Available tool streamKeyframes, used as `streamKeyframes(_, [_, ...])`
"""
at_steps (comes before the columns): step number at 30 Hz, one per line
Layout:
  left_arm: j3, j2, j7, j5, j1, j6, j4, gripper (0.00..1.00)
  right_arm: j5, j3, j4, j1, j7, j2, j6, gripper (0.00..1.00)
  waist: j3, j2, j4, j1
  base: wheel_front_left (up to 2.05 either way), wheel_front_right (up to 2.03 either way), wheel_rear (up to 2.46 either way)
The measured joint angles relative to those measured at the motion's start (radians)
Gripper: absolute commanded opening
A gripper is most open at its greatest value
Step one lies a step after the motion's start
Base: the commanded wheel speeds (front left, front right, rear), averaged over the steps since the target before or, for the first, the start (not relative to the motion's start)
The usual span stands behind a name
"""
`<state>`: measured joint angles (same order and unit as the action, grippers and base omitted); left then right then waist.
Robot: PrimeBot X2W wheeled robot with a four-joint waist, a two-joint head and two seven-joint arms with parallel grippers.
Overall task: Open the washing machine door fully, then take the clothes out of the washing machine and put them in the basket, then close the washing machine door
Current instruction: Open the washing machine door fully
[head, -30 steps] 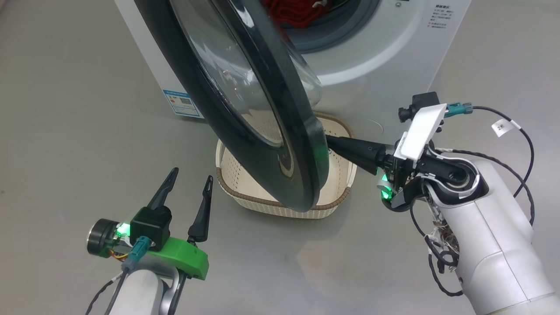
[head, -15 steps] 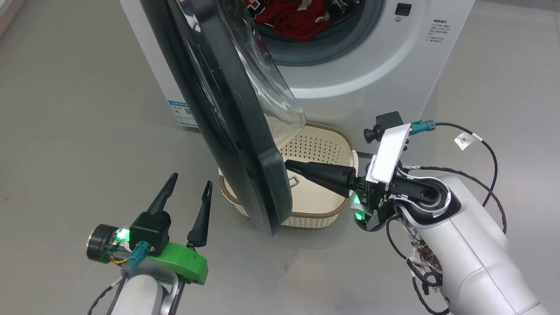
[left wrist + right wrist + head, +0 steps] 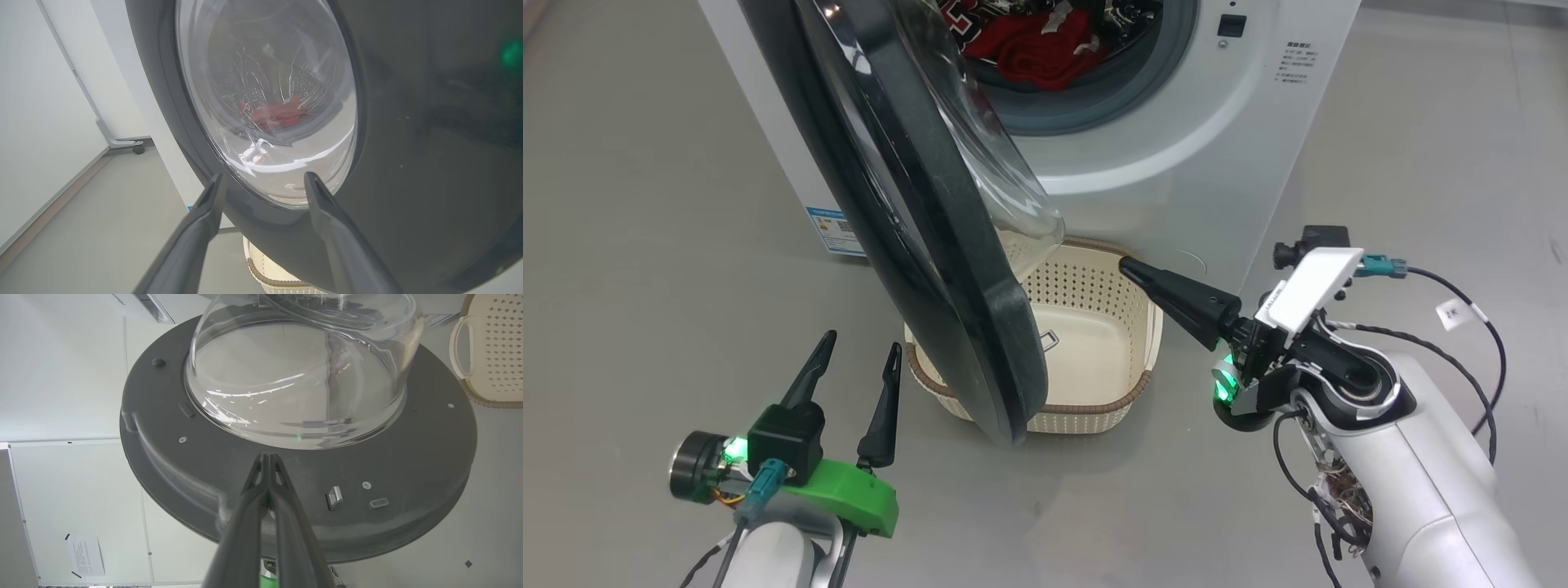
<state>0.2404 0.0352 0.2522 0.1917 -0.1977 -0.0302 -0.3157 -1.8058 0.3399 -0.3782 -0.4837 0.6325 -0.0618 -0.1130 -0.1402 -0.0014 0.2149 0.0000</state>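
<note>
Right gripper (image 3: pixel 1127 265) has its fingers pressed together, empty, tips near the basket (image 3: pixel 1094 406) rim and apart from the washing machine door (image 3: pixel 947 269); its wrist view shows the door's inner face and a metal latch (image 3: pixel 334 497); left gripper (image 3: pixel 863 341) is spread wide, empty, facing the door's outer face; clothes (image 3: pixel 1037 49) lie in the washing machine (image 3: pixel 1258 147) drum

overhead, two close-ups, common door (image 3: pixel 964 286)

I seem to be driving in a test lab: the washing machine (image 3: pixel 1217 163) stands free on a bare grey floor (image 3: pixel 645 204), with white panel walls (image 3: pixel 41 81), a castor-footed frame (image 3: pixel 137 148) and a taped paper notice (image 3: pixel 85 555).
</note>
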Motion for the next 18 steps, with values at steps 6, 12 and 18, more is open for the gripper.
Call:
streamKeyframes(6, [-0.01, 0.007, 0.0, -0.002, 0.016, 0.0, -0.001, 1.0, 0.026, -0.077, 0.008, 0.076, -0.093, -0.021, -0.001, 0.48, 0.016, 0.0, -0.032, 0.0001, 0.0, 0.0, 0.0])
streamKeyframes(12, [-0.016, 0.012, 0.0, -0.003, 0.037, 0.0, -0.006, 1.0, 0.082, -0.128, 0.011, 0.163, -0.194, -0.065, -0.003, 1.0, 0.039, 0.0, -0.06, 0.0, 0.0, 0.0, 0.0])
streamKeyframes(18, [-0.019, 0.016, 0.0, -0.004, 0.056, 0.0, -0.013, 1.0, 0.151, -0.156, 0.024, 0.241, -0.303, -0.072, -0.008, 1.0, 0.062, 0.0, -0.088, 0.0, 0.0, 0.0, 0.0])
